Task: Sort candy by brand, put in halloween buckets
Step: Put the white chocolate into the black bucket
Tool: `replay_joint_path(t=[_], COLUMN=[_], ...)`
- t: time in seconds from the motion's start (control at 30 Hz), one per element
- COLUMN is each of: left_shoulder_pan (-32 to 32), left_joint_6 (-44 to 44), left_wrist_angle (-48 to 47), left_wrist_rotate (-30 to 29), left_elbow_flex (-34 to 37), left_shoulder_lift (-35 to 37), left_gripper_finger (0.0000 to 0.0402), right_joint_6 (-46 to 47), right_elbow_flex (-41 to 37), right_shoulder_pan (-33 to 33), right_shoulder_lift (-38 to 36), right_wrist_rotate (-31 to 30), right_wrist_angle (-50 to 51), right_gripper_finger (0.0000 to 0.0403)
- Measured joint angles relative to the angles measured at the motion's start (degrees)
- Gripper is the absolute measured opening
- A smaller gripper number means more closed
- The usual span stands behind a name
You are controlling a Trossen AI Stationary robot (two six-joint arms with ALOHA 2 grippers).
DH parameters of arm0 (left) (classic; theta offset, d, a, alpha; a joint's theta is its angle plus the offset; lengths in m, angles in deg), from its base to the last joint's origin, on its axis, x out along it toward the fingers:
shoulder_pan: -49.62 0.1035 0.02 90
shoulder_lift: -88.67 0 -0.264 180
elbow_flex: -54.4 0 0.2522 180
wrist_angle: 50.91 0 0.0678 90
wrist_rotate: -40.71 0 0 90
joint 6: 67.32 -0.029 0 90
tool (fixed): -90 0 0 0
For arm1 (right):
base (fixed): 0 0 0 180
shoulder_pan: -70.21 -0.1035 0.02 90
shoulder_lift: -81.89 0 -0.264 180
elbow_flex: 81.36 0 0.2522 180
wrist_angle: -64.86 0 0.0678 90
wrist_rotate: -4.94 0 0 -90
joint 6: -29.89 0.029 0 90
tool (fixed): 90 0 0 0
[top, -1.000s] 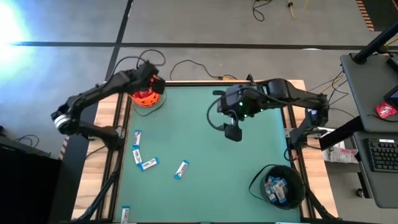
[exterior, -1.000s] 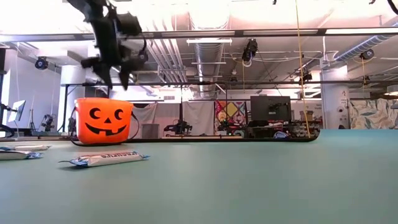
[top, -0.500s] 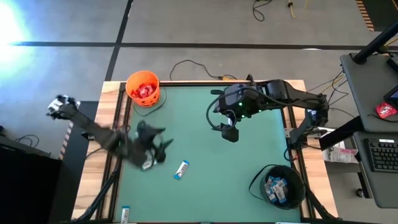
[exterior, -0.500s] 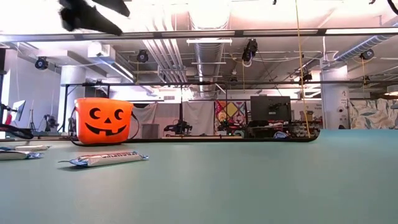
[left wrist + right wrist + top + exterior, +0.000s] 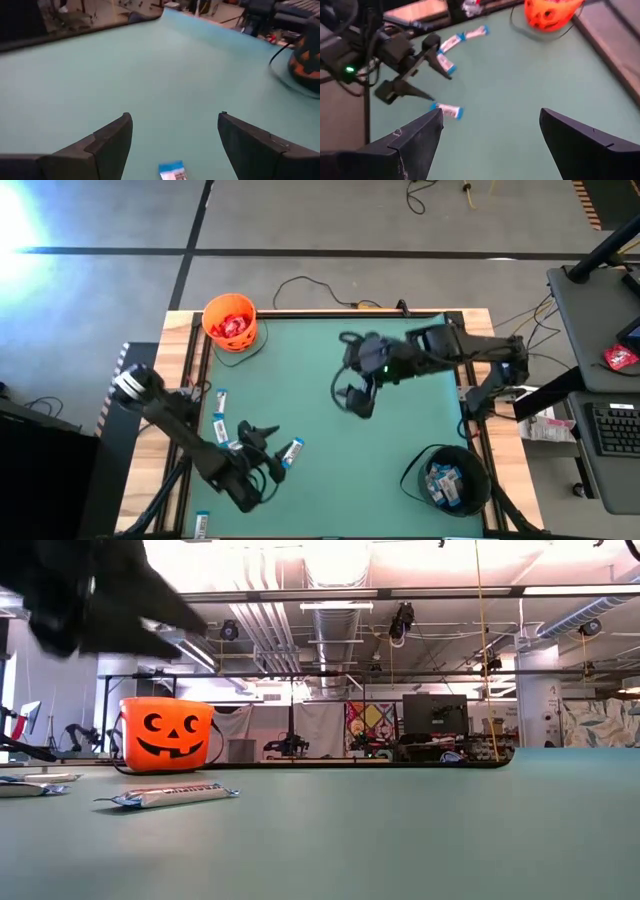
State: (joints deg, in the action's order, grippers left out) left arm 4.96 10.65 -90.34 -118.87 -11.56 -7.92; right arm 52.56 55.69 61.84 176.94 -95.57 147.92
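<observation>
The orange bucket [image 5: 230, 322] with the black face [image 5: 167, 733] stands at the far left and holds red candy. The black bucket [image 5: 448, 478] at the near right holds blue-and-white bars. Several blue-and-white bars lie flat at the left: [image 5: 221, 397], [image 5: 219, 430], [image 5: 291, 452]. My left gripper [image 5: 270, 448] hangs open and low by the bar nearest the table's middle [image 5: 172, 171], which shows just ahead of its spread fingers, untouched. My right gripper [image 5: 355, 398] hovers open high above the table's middle, holding nothing.
Another bar [image 5: 201, 525] lies on the green mat at its near left corner. A black cable [image 5: 310, 285] runs behind the far edge. The green mat between the bars and the black bucket is bare.
My left gripper has swung from above the orange bucket toward the table's near edge and come down, turning as it went; it now hangs low by the blue-and-white bars. My right gripper has drifted a little toward the left and rolled slightly.
</observation>
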Motion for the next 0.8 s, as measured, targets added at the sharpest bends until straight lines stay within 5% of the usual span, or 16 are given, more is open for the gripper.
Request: replay_joint_path(t=[0.17, 0.4, 0.8], left_shoulder_pan=[-1.6, -2.8, -1.6], left_joint_6=[10.0, 11.1, 28.4], left_wrist_angle=[-0.1, -0.8, -11.1], left_wrist_rotate=[-0.1, 0.1, 2.3], left_elbow_flex=[-3.6, -10.5, -11.7], left_shoulder_lift=[-10.2, -22.7, -30.0], left_gripper_finger=[0.0274, 0.0274, 0.0274], right_joint_6=[5.6, 6.9, 11.1], right_elbow_flex=[-4.9, -11.0, -17.5], right_shoulder_pan=[-4.1, -5.7, -8.9], right_shoulder_lift=[0.0, 0.0, 0.0], right_wrist_rotate=[0.0, -1.6, 0.4], right_wrist_angle=[-2.3, -8.3, -12.1], right_gripper_finger=[0.0325, 0.0325, 0.0325])
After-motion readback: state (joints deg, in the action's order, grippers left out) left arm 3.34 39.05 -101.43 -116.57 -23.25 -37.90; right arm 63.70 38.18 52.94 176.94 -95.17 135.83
